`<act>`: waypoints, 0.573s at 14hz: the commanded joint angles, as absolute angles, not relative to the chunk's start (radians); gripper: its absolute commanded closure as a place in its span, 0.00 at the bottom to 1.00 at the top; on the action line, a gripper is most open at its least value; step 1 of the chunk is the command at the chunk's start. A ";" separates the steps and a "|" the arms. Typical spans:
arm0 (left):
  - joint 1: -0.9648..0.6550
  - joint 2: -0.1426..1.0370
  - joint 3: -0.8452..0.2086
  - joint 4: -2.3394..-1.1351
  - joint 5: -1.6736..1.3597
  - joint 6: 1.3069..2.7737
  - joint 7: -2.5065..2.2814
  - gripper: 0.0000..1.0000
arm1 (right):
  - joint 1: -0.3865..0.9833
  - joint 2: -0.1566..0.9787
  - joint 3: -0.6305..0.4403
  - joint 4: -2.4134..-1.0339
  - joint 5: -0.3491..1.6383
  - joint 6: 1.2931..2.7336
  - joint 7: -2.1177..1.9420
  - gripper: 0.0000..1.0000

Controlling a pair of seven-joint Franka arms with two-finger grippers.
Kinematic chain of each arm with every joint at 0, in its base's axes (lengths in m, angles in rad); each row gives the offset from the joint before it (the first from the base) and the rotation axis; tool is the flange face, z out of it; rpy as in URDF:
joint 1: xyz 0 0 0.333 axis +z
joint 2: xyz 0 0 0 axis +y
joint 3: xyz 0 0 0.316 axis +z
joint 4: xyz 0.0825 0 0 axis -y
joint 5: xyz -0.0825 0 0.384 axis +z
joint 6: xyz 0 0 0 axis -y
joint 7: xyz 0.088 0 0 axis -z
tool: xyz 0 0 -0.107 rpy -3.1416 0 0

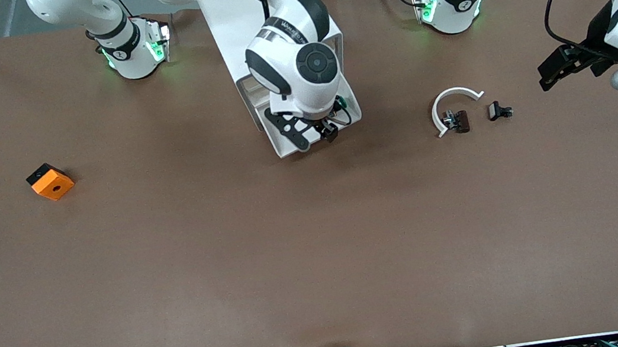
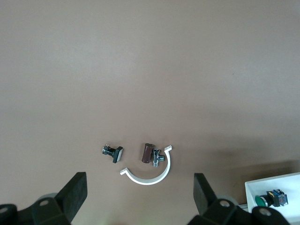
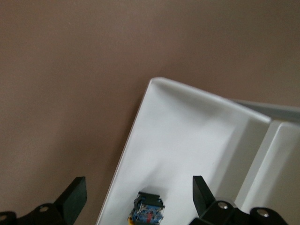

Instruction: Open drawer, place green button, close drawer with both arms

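The drawer [image 1: 312,131] stands pulled out of the white cabinet [image 1: 267,35] toward the front camera, and the button [image 3: 149,209] already lies inside it, released, close to one side wall and near the pale front; the left wrist view shows its green cap [image 2: 261,200] up against the drawer's corner. The right claw [image 1: 315,132] hangs just over the drawer's front end with its fingers spread and nothing between them. The left claw [image 1: 561,68] waits over the left arm's end of the table, also spread wide and empty, above bare brown table [image 1: 318,244] near the brown-black part with the white curved strip [image 1: 455,112] and a small black clip [image 1: 499,111]. The step in hand looks to be the closing, so the right claw should first lift clear of the drawer walls, since its fingertips hang above the drawer and could catch the rim or nudge the button. A push should meet the flat front squarely, along the cabinet's slanted axis, so the tray does not skew in its slot. There is broad open table nearer the front camera for lining up. The left arm has room to come in, but its path passes the two small parts, which lie well apart from the cabinet. The orange cube [image 1: 50,181] sits well off toward the right arm's end, out of the way.
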State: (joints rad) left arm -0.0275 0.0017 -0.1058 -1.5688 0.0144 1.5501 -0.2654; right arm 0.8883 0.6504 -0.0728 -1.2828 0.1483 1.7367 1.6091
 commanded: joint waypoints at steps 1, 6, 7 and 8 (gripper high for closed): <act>-0.029 0.031 -0.144 -1.572 0.028 1.575 -0.271 0.00 | 0.783 0.592 -0.063 -1.279 0.169 1.636 1.398 0.00; -0.032 0.145 -0.213 -1.575 0.035 1.661 -0.279 0.00 | 0.591 0.502 -0.072 -1.264 0.155 1.479 0.960 0.00; -0.037 0.176 -0.228 -1.575 0.035 1.684 -0.278 0.00 | 0.547 0.485 -0.072 -1.272 0.155 1.470 0.896 0.00; -0.046 0.208 -0.241 -1.577 0.035 1.704 -0.278 0.00 | 0.505 0.477 -0.072 -1.272 0.146 1.439 0.821 0.00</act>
State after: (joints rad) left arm -0.0358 0.1572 -0.2172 -1.5836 0.0145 1.6708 -0.2747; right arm 0.5720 0.5137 -0.0874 -1.2558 0.1475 1.4767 0.9389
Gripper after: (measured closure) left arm 0.000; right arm 0.000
